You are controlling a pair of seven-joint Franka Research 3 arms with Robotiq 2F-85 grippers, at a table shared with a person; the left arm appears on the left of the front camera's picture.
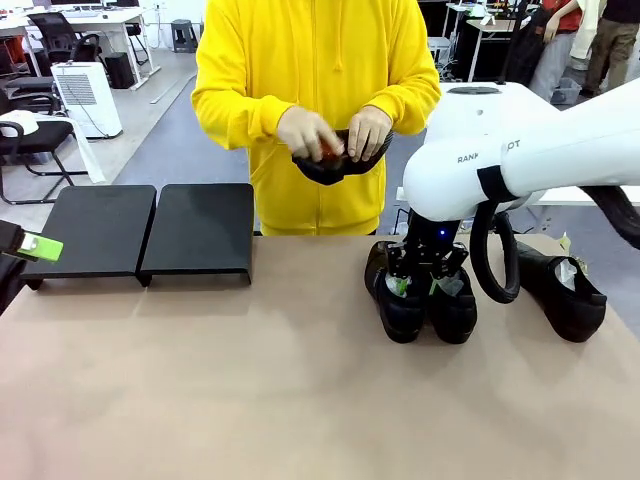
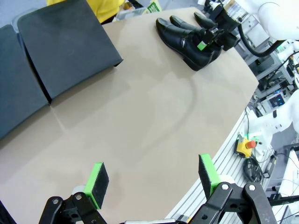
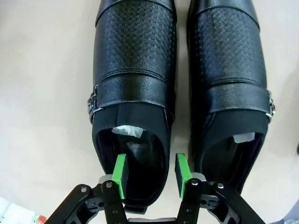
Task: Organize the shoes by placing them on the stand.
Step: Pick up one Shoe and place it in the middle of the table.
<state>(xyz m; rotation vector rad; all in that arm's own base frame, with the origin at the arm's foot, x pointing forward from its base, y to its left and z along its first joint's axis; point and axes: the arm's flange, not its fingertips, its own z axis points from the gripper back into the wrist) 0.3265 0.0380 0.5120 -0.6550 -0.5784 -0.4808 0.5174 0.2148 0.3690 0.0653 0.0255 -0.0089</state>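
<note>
Two black shoes stand side by side right of the table's middle, the left shoe (image 3: 133, 70) and the right shoe (image 3: 229, 70), with white paper inside. My right gripper (image 1: 423, 288) (image 3: 151, 172) stands over their heels, jaws part open. One green pad is inside the left shoe and the other is in the gap between the pair, with space left to the shoe's wall. A third shoe (image 1: 565, 292) lies at the far right. The person holds a fourth shoe (image 1: 335, 158) in both hands. Two black stands sit side by side at the back left. My left gripper (image 1: 25, 248) (image 2: 152, 179) hangs open at the left edge, holding nothing.
The tan table (image 1: 250, 380) is bare between the stands and the shoes. The person in a yellow hoodie (image 1: 320, 60) stands at the far edge, right of the stands. The right arm's black cable (image 1: 495, 265) loops down beside the shoe pair.
</note>
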